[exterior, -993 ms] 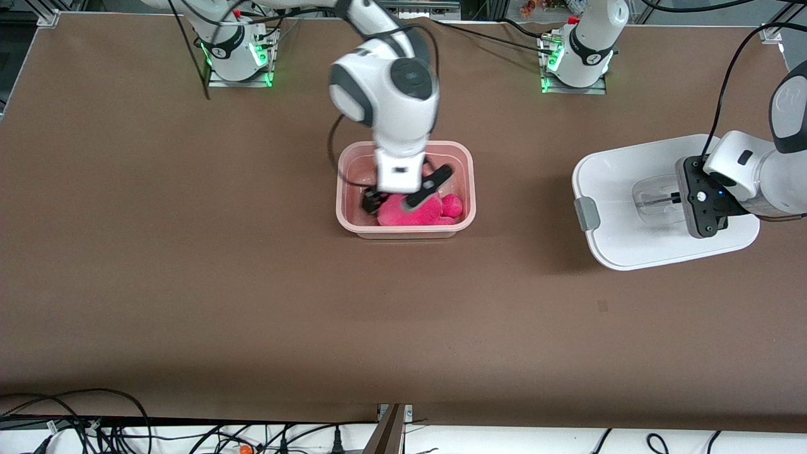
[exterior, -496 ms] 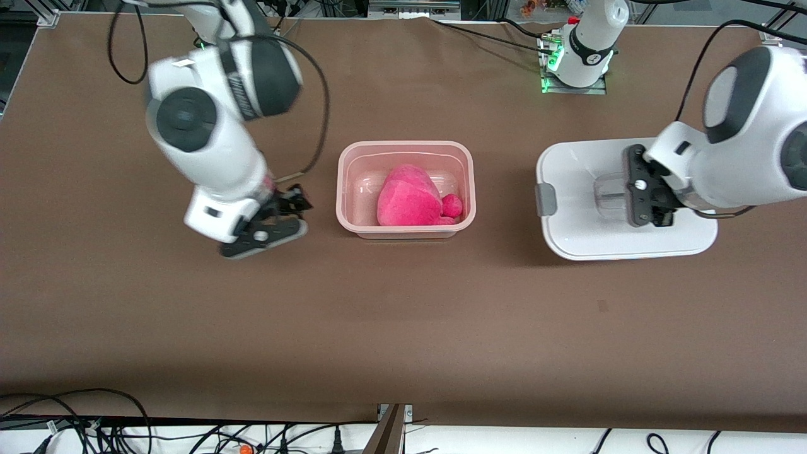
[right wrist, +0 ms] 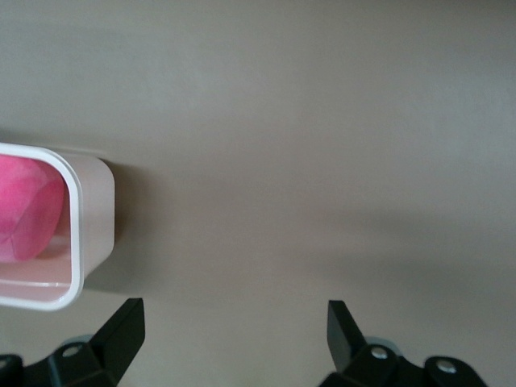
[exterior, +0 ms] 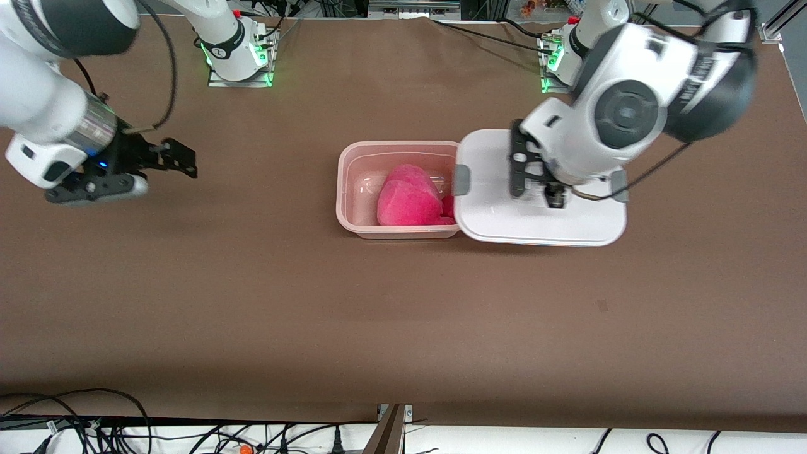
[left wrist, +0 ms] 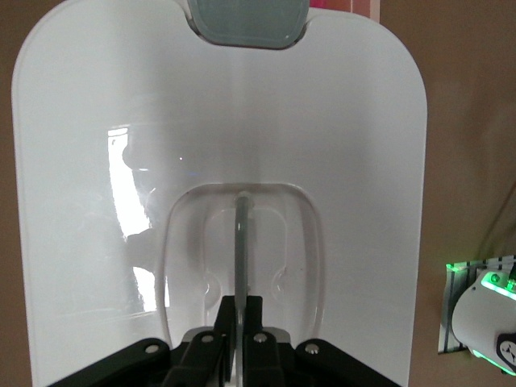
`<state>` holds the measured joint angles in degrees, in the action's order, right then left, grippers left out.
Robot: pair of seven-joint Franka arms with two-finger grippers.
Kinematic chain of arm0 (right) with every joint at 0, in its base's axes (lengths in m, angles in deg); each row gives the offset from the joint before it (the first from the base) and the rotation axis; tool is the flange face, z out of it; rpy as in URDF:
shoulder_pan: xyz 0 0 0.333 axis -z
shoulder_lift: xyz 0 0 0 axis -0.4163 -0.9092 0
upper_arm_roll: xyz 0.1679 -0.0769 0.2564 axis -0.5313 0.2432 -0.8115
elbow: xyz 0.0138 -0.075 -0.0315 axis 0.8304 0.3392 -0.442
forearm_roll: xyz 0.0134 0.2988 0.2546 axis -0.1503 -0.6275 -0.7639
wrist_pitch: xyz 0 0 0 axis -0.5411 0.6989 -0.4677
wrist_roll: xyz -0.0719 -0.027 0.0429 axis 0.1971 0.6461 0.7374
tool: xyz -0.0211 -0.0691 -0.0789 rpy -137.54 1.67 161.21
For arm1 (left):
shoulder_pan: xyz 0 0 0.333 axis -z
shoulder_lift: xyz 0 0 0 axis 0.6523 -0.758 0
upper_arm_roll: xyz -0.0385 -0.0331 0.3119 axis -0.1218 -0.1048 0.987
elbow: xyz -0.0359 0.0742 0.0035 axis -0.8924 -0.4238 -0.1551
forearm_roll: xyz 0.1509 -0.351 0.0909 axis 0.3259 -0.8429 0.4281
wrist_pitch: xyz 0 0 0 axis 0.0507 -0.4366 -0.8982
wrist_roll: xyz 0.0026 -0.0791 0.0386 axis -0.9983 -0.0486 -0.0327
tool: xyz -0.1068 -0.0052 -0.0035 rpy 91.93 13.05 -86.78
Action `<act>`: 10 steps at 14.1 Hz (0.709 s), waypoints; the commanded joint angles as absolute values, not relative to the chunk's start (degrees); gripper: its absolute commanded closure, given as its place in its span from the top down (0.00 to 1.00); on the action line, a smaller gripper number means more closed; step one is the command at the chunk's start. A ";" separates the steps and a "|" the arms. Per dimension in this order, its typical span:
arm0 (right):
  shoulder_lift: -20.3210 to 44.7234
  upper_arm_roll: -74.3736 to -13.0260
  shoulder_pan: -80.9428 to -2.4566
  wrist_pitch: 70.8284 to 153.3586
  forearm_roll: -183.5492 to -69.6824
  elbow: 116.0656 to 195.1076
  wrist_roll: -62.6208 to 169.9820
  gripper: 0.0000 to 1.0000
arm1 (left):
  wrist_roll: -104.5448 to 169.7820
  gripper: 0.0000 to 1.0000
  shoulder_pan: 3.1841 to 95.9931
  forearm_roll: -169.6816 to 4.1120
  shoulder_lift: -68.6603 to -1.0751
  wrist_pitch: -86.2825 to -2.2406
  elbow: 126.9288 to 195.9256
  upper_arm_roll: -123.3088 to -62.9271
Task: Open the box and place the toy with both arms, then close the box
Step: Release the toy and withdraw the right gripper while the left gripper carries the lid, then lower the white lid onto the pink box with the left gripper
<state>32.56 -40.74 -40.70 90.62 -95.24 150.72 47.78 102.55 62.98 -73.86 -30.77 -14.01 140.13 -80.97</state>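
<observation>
Pink toy [exterior: 408,203] already lies in your open box [exterior: 353,189] mid-table; only closing remains. Your left gripper [exterior: 547,183], right of the box, carries the lid [exterior: 536,221]. Left wrist: it's clamped on the lid's handle [left wrist: 240,242]. Right wrist: right gripper [right wrist: 234,339] spread empty, waiting over bare table [right wrist: 322,161].

A robotics lab: bolted arm bases [exterior: 236,47] on a brown-covered table [exterior: 378,302], loose cables [exterior: 94,422] along its edge.
</observation>
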 commanded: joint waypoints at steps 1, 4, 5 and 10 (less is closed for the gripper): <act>36.63 -46.95 -32.52 89.47 -95.66 154.48 48.12 1.00 | 97.79 0.00 68.21 -75.37 -34.11 -18.22 138.36 -80.15; 36.28 -46.60 -32.42 89.55 -94.70 154.04 49.79 1.00 | 93.23 0.00 72.34 -75.55 -36.48 -21.57 138.36 -80.24; 36.28 -46.77 -32.42 89.64 -93.21 153.69 49.88 1.00 | 91.82 0.00 74.01 -75.38 -37.01 -21.75 138.36 -80.15; 35.23 -46.86 -32.51 89.46 -91.79 150.71 50.05 1.00 | 85.13 0.00 79.55 -75.02 -41.32 -29.74 138.27 -80.07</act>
<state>35.58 -45.89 -33.51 89.77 -92.71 152.60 49.22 87.29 77.69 -74.51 -39.27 -27.38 140.10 -80.94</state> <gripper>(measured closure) 0.000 0.930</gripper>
